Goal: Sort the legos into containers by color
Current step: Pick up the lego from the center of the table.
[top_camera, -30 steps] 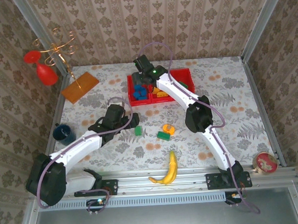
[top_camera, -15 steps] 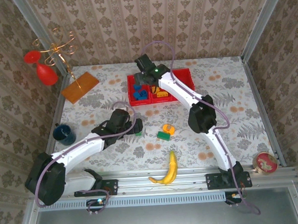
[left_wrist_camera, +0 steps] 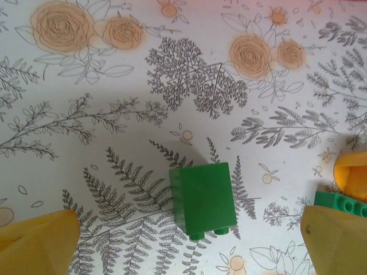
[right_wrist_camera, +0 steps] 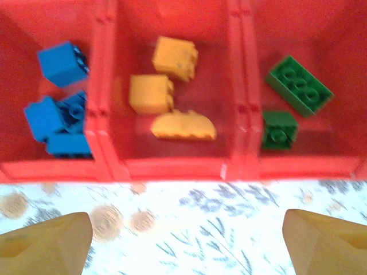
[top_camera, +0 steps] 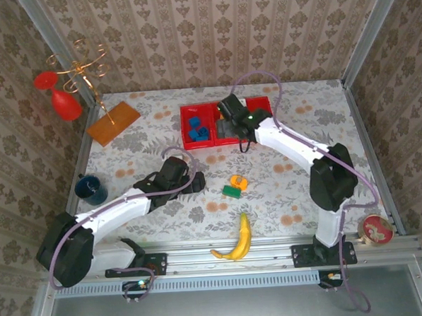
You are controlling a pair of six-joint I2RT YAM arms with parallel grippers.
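Floral tabletop [left_wrist_camera: 114,69] bears a green brick [left_wrist_camera: 203,199] between wide-open, empty left fingers [left_wrist_camera: 40,243].

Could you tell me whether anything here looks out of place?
Nothing is missorted in the long red plastic tray: blue bricks, orange bricks and green bricks each sit in their own compartment. The only strays lie loose on the table: a green plastic brick below the left tool, plus another green brick and an orange piece nearby.
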